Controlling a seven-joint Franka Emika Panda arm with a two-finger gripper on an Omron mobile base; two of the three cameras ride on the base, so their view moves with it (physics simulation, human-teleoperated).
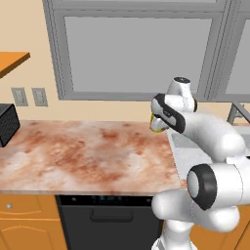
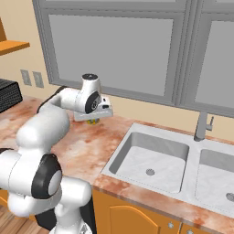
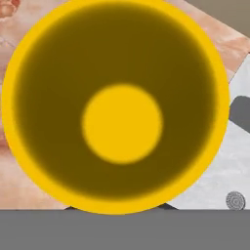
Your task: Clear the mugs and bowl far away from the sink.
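A yellow mug (image 3: 122, 122) is seen from straight above in the hand view, its round mouth spanning nearly the whole picture. My gripper (image 1: 157, 125) points down over it at the back of the counter, just left of the sink (image 2: 119, 151). A sliver of the yellow mug (image 2: 93, 121) shows under the hand in both base views. The jaws are shut on the mug, and their dark tips barely peek out below its rim. Whether the mug rests on the counter or hangs just above it, I cannot tell. The bowl is out of view.
Marbled reddish counter (image 1: 83, 151) stretches left to a black appliance (image 1: 7, 123). The sink's left basin (image 3: 219, 161) lies right beside the mug, with the grey faucet (image 2: 201, 125) at the middle back. A window wall runs behind. My own arm crosses the counter's near right.
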